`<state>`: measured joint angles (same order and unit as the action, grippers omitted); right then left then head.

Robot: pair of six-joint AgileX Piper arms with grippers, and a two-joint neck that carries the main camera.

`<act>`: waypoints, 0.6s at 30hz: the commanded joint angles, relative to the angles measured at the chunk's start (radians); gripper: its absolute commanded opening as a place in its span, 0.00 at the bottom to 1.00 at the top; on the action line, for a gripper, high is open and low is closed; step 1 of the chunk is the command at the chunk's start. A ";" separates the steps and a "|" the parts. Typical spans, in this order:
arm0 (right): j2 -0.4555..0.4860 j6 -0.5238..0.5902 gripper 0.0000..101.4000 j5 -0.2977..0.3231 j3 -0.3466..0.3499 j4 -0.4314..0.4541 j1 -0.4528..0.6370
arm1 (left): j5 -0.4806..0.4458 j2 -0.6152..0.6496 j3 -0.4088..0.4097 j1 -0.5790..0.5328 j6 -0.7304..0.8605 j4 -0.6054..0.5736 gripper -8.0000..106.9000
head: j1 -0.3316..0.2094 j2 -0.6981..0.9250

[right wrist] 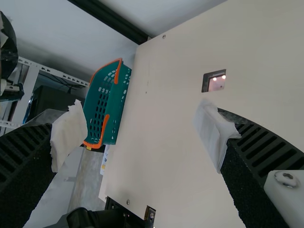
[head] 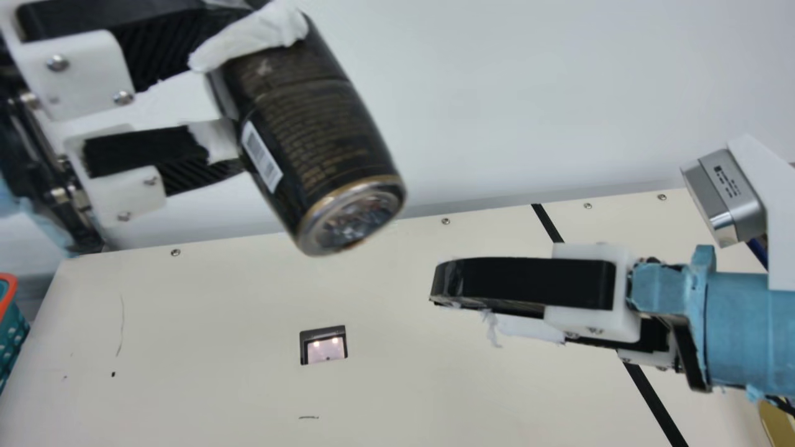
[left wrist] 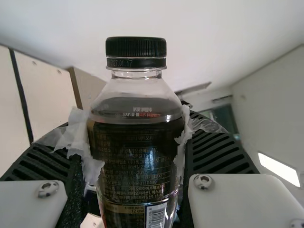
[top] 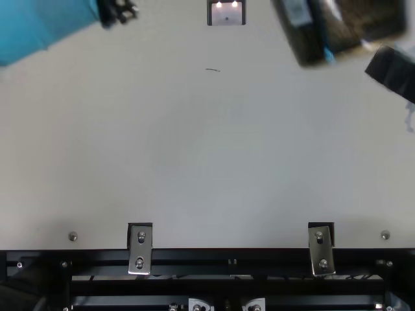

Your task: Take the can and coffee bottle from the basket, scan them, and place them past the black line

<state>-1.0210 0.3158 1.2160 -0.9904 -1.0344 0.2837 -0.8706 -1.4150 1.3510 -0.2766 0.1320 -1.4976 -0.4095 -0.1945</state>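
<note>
Now, upper left in the main view, the left end effector point(head: 256, 88) grips the tilted coffee bottle point(head: 323, 130). At right, the right end effector point(head: 464, 303) stands wide. Below centre, a scanner point(head: 325, 346) sits in the counter point(head: 217, 310); the basket point(head: 10, 320) is at the left edge.

Soft, fairly even light brightens the wall point(head: 528, 93) and the bench point(head: 217, 310) in the main view, with a darker band where they meet. Two small points glow in the scanner window point(head: 325, 351), lower centre. The top view is duller; the coffee bottle point(top: 363, 26) is blurred at the upper right. A bright rectangle point(left wrist: 279, 169) glares at the left wrist view's lower right. Shadow deepens along the right wrist view's left edge.
</note>
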 commanded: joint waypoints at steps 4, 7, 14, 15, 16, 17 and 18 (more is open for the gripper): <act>0.000 0.000 1.00 0.000 0.000 0.000 0.000 | -0.009 -0.002 0.000 -0.009 -0.011 -0.010 0.16 | -0.027 -0.018; 0.000 0.000 1.00 0.000 0.000 0.000 0.000 | -0.006 -0.002 0.000 -0.009 -0.011 -0.012 0.16 | -0.027 -0.018; 0.000 0.000 1.00 0.000 0.000 0.000 0.000 | -0.003 -0.005 0.001 0.001 -0.030 -0.061 0.16 | -0.027 -0.018; 0.000 0.000 1.00 0.000 0.000 0.000 0.000 | 0.002 -0.004 0.000 0.001 -0.032 -0.073 0.16 | -0.027 -0.018; 0.000 0.000 1.00 0.000 0.000 0.000 0.000 | 0.008 -0.004 -0.001 0.001 -0.035 -0.086 0.16 | -0.027 -0.018; 0.000 0.000 1.00 0.000 0.000 0.000 0.000 | 0.017 -0.003 -0.002 0.000 -0.038 -0.097 0.16 | -0.027 -0.018; 0.000 0.000 1.00 0.000 0.000 0.000 0.000 | 0.026 -0.002 -0.002 -0.001 -0.041 -0.108 0.16 | -0.027 -0.018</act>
<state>-1.0210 0.3158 1.2160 -0.9904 -1.0344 0.2837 -0.8546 -1.4195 1.3506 -0.2774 0.0938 -1.5888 -0.4095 -0.1945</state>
